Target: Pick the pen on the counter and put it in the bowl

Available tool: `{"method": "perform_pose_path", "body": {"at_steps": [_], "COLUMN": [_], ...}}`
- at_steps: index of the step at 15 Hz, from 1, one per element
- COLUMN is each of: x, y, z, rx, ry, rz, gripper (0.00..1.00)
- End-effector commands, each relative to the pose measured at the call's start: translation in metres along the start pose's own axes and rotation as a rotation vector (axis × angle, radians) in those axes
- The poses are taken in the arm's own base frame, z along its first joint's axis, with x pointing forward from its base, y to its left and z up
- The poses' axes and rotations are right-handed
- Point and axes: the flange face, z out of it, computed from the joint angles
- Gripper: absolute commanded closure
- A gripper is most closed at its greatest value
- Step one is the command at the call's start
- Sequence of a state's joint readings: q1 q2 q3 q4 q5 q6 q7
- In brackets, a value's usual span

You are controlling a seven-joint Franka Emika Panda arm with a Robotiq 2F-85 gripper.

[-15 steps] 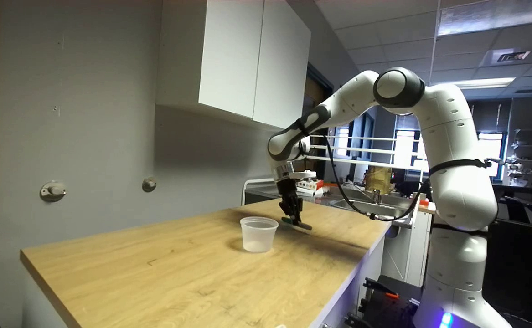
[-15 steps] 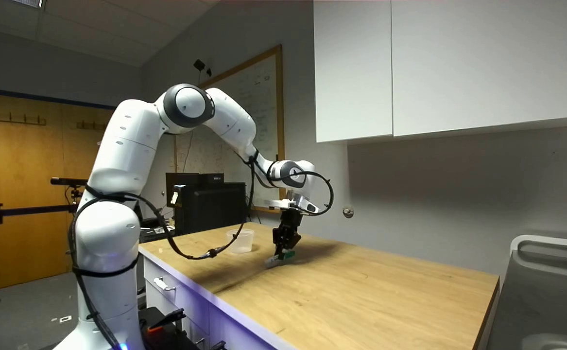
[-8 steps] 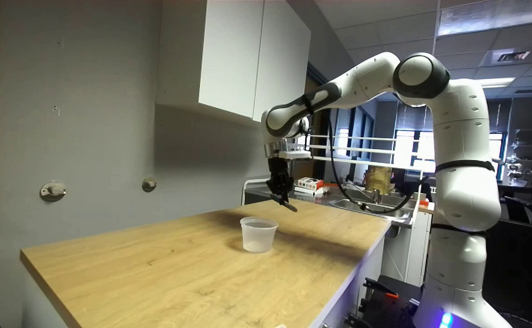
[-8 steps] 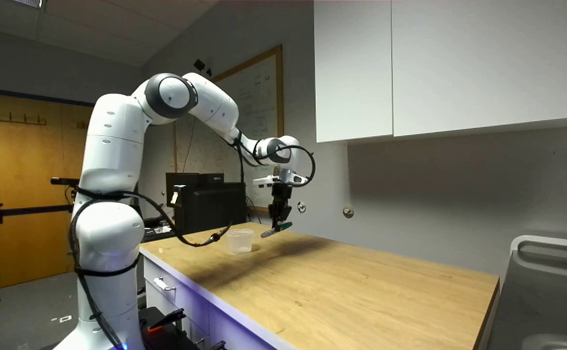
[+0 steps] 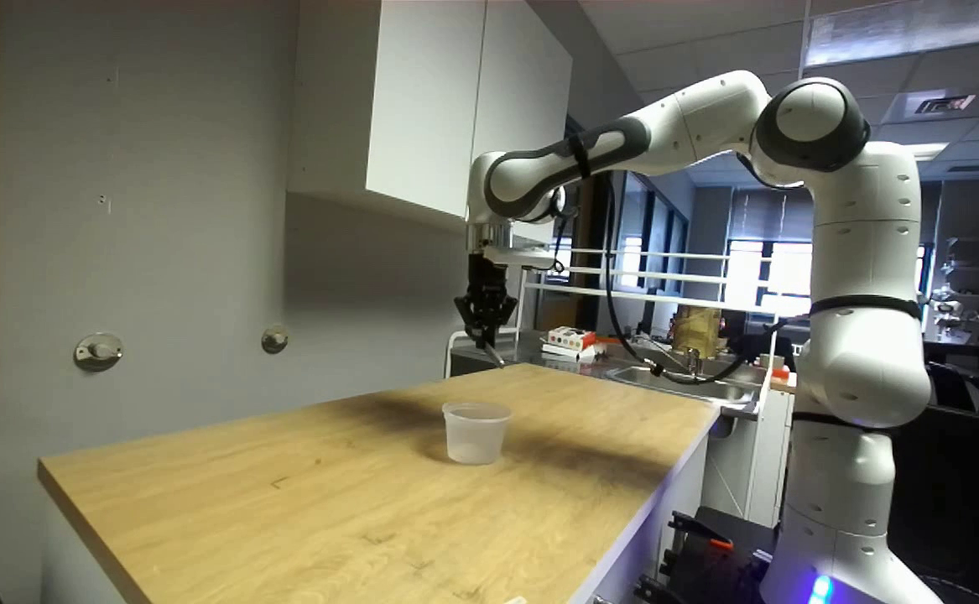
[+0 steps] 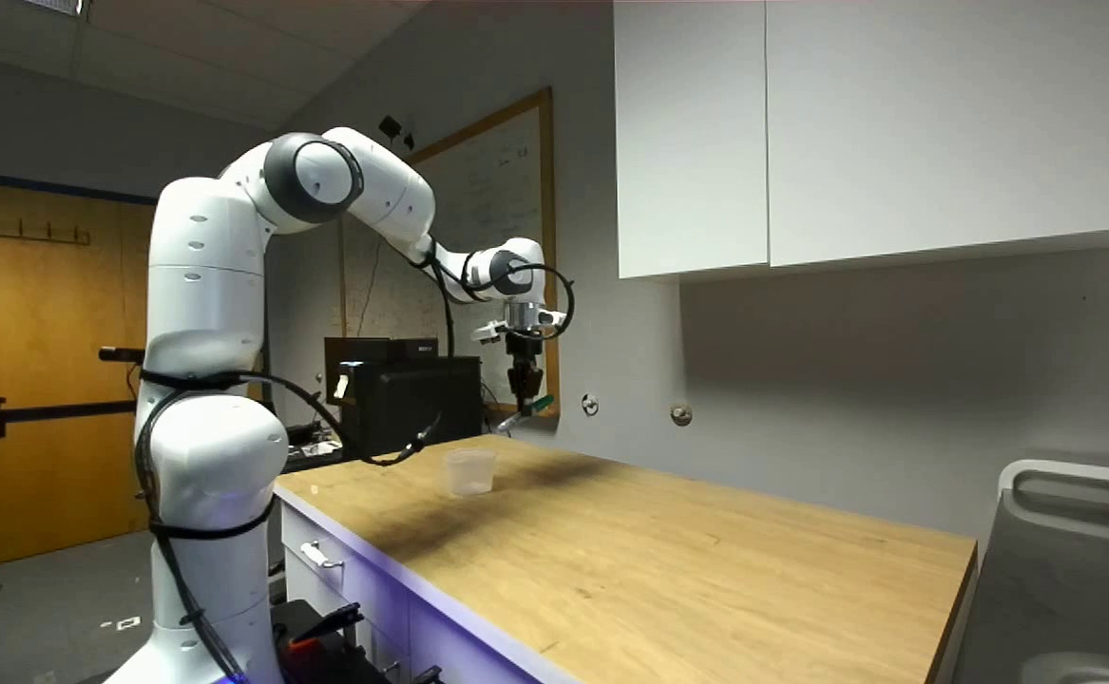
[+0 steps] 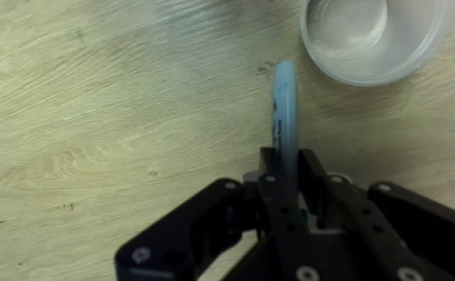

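The pen (image 7: 285, 105) is a thin grey-blue marker with a green end. My gripper (image 7: 287, 158) is shut on it near its middle; the green end is mostly hidden behind the fingers in the wrist view. In both exterior views the gripper (image 5: 484, 342) (image 6: 524, 407) holds the pen (image 5: 496, 357) (image 6: 512, 421) tilted, well above the wooden counter (image 5: 288, 495) (image 6: 706, 560). The translucent white bowl (image 5: 476, 434) (image 6: 469, 473) stands upright on the counter, lower than the gripper. In the wrist view the bowl (image 7: 406, 35) is at upper right, beside the pen's tip, and looks empty.
White wall cabinets (image 5: 426, 101) (image 6: 858, 133) hang above the counter's wall side. A sink (image 5: 728, 390) and a small box (image 5: 571, 338) lie beyond the counter's end. A black case (image 6: 411, 404) stands past the counter's other end.
My gripper has risen from low over the counter with the pen in it, and has moved left in both exterior views. The bowl has not moved.
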State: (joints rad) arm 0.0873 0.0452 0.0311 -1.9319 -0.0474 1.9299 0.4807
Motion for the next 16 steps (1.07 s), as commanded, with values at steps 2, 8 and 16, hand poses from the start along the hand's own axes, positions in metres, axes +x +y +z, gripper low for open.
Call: {"method": "perform_pose_path", "body": {"at_steps": [2,8,16], "x": [-0.007,-0.024,-0.046], "y": [-0.032,-0.063,-0.075], "z": [-0.002,0.013,0.036], "rx": [0.012,-0.022,-0.090], "ry": [0.067,0.105,0.075], "rz": [0.058,0.069,0.055], "gripper": [0.94,0.95,0.95]}}
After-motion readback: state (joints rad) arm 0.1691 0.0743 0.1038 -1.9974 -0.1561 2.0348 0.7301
